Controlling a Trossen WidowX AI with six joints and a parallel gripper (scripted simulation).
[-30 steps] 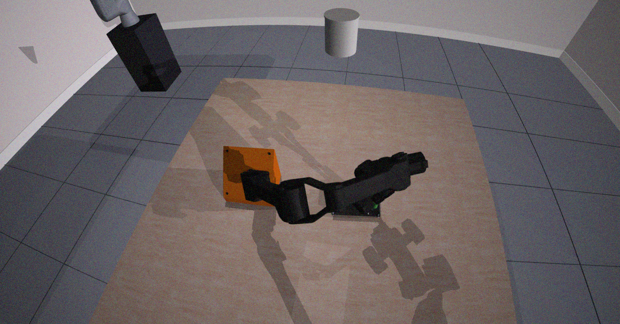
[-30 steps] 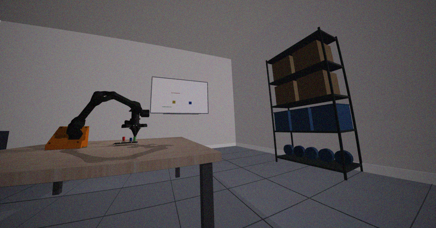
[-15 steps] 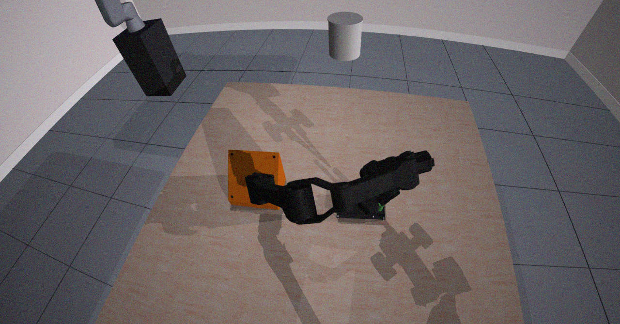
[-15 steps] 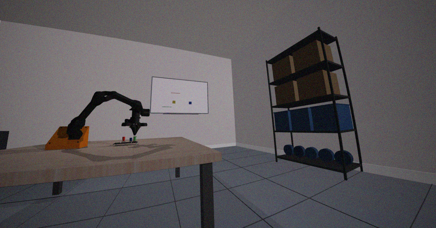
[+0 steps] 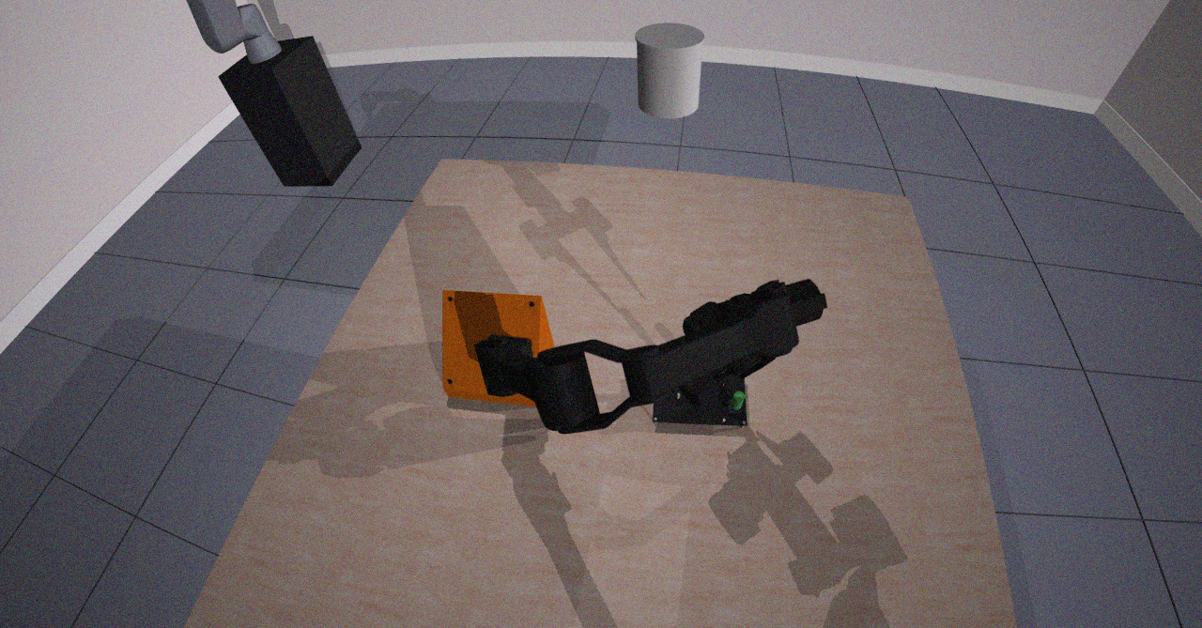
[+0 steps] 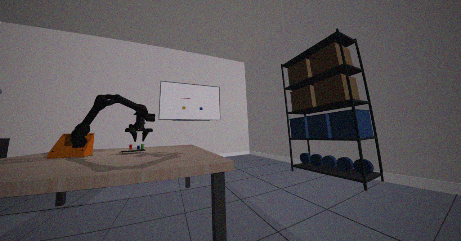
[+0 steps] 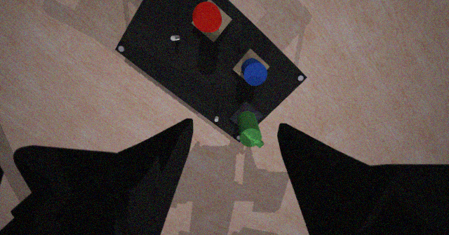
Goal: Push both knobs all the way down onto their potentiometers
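The black circuit board (image 5: pixel 697 411) (image 7: pixel 154 56) stands on short legs on the table. A red knob (image 6: pixel 130 146) (image 7: pixel 207 17) and a blue knob (image 6: pixel 138 147) (image 7: pixel 255 74) stand over pale square potentiometers. A green knob (image 5: pixel 738 400) (image 6: pixel 142 146) (image 7: pixel 248 123) with a small pointer on top stands over a dark square one at the board's corner. The gaps under the knobs are too small to judge. My gripper (image 6: pixel 139 141) (image 7: pixel 236 127) is open and empty, its fingertips a little above the knobs and not touching them. The arm hides the fingers in the top view.
Small metal pins (image 7: pixel 175 38) (image 7: pixel 216 119) stick up from the board. The orange arm base (image 5: pixel 496 309) (image 6: pixel 85 142) is at the left on the wooden table (image 5: pixel 756 229) (image 6: pixel 193 165). A white cylinder, a dark pedestal and a shelf rack stand beyond the table.
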